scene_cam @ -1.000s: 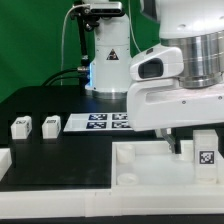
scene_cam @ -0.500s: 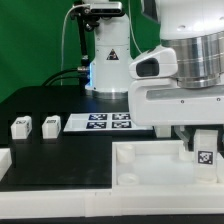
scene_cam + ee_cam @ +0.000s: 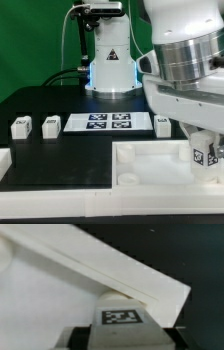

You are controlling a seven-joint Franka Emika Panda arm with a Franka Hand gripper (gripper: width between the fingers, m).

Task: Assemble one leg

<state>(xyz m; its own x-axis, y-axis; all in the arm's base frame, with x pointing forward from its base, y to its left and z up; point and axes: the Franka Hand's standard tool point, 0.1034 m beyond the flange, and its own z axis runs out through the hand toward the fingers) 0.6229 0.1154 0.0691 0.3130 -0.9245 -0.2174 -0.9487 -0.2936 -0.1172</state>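
Observation:
My gripper (image 3: 203, 157) is shut on a leg (image 3: 206, 152), a small white block with a black-and-white tag, and holds it slightly tilted at the right end of the large white tray-like part (image 3: 140, 165). In the wrist view the leg (image 3: 122, 318) sits between the two dark fingers (image 3: 80, 338), its tip at a round socket (image 3: 117, 296) near the tray's raised rim (image 3: 110, 269). Two more legs (image 3: 20, 127) (image 3: 50, 125) stand at the exterior view's left, and one leg (image 3: 162, 122) stands behind the tray.
The marker board (image 3: 108, 122) lies on the black table behind the tray. A white robot base (image 3: 108, 60) with cables stands at the back. A white wall edge (image 3: 4, 160) sits at the front left.
The wrist has turned and the arm's body has swung up and to the right, uncovering the leg behind the tray. The held leg stays at the same spot, now a little tilted.

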